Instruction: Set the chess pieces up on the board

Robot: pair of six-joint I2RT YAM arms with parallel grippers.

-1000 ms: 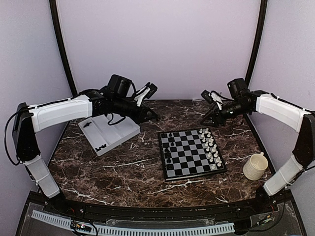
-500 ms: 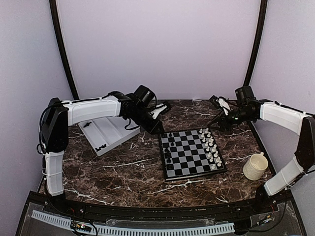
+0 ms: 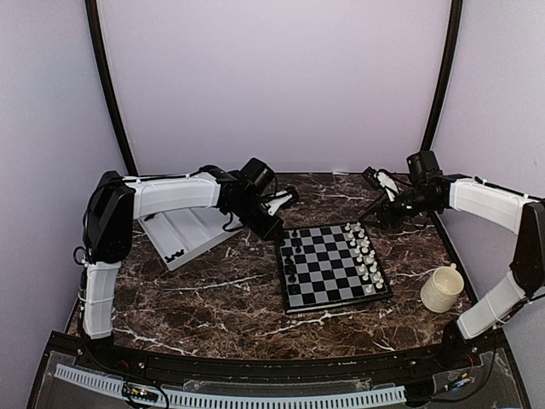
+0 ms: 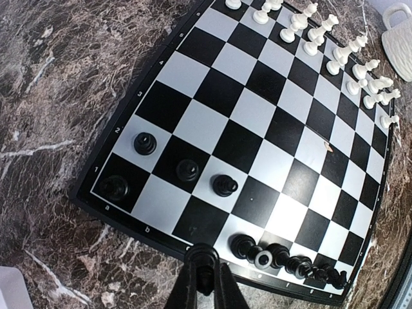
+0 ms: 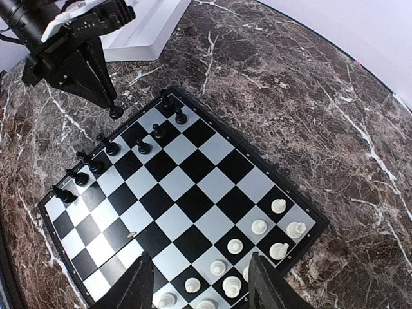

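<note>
Above the left rim of the small black-and-grey checked chessboard (image 3: 329, 274), near its far corner on the dark marble worktop (image 3: 213, 298), the left pincer (image 4: 203, 267) is pinched narrow on a tiny black plastic chessman (image 5: 116, 111); the right pincer (image 5: 203, 290) hangs wide. A careless descent could topple the black chessmen (image 4: 283, 257) crowded along that rim.

Table (image 3: 213, 290) glossy veined marble; board (image 4: 257, 148) smooth, shiny.

light: even, soft | shadows: faint | wrist views: fisheye-bent edges (centres sharp)
</note>
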